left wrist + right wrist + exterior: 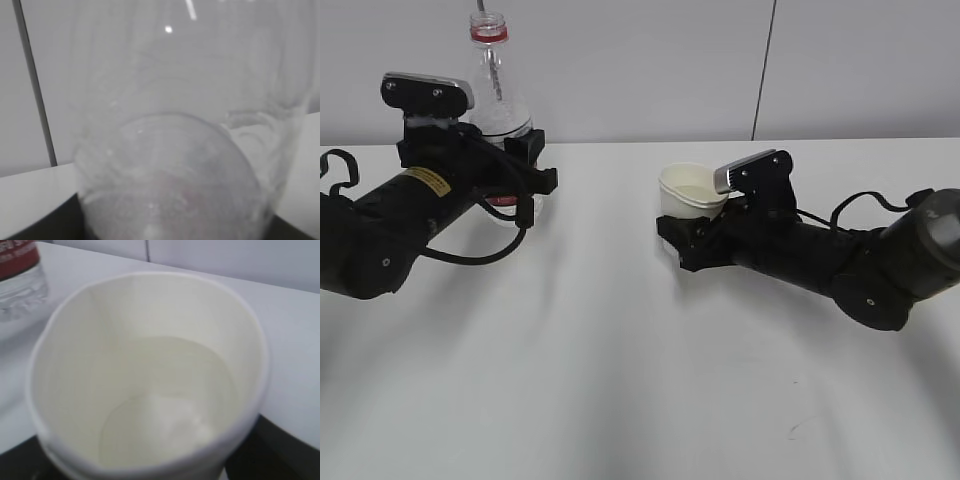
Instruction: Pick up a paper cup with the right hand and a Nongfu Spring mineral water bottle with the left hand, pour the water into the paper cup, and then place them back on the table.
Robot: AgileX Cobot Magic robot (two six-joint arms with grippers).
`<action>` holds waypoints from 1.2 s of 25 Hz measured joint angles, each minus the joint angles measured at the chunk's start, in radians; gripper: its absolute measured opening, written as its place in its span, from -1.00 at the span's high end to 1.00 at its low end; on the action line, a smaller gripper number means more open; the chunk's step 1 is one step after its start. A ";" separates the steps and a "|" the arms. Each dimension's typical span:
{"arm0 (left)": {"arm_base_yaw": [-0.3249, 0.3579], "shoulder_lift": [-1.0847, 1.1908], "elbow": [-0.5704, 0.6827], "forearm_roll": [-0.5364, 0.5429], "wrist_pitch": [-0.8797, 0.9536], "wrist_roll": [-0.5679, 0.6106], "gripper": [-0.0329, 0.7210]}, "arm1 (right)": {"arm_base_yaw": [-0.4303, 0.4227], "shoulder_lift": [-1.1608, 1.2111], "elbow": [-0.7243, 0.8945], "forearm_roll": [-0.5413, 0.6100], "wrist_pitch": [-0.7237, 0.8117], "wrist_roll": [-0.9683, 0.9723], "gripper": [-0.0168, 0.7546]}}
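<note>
back wall point(650, 60): pale grey, plain | dark vertical seam point(764, 65): runs down the wall right of centre, leaning slightly | another seam point(34, 85): seen at the left edge from the left wrist

bottle point(498, 75): lower body hidden behind left gripper point(515, 170), top cut off in left wrist view | cup point(691, 192): base hidden by right gripper point(695, 240) | both arms ran off frame edges | both jaws partly open
</note>
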 joint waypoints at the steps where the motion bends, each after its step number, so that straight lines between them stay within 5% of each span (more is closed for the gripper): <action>1: 0.000 0.000 0.000 0.000 0.000 0.000 -0.04 | 0.000 0.000 0.000 0.032 0.007 -0.022 -0.35; 12: 0.000 0.000 0.000 0.000 -0.005 -0.001 -0.04 | 0.000 0.007 0.000 0.383 0.003 -0.281 -0.34; 30: 0.000 0.063 0.000 -0.001 -0.087 -0.001 -0.04 | 0.000 0.158 -0.006 0.488 -0.179 -0.336 -0.34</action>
